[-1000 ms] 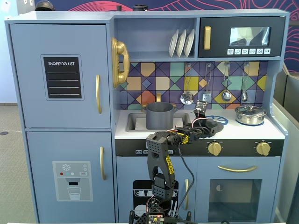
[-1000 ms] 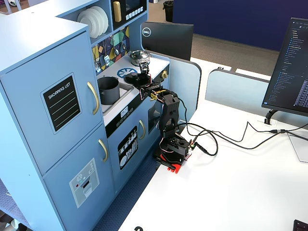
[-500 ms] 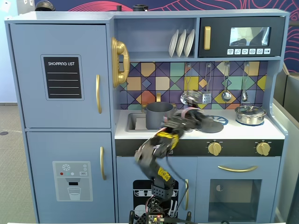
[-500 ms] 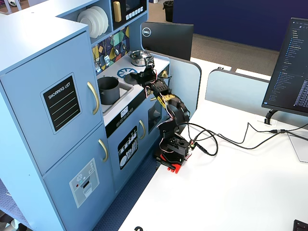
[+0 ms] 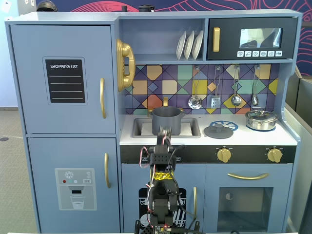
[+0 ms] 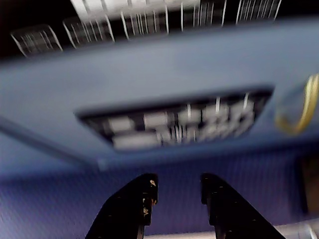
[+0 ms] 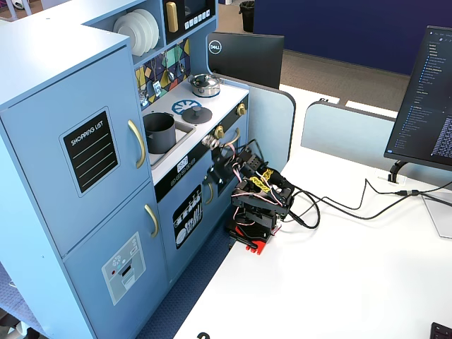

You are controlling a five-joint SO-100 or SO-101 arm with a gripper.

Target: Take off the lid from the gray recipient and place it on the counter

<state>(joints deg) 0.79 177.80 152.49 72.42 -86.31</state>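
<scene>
We are seeing the flat round matte lid [image 5: 218,130] lying on the white counter [image 5: 253,137], the gray cylindrical pot [image 5: 166,121] uncovered, and our fingers [image 6: 177,186] parted, gripping nothing.

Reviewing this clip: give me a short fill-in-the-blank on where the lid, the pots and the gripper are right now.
1. The lid lies on the ______.
2. The gray recipient stands in the ______.
3. The gripper holds ______.
4. In a fixed view, the silver pot sits ______ of the lid.

Missing words: counter; sink; nothing; right
</scene>
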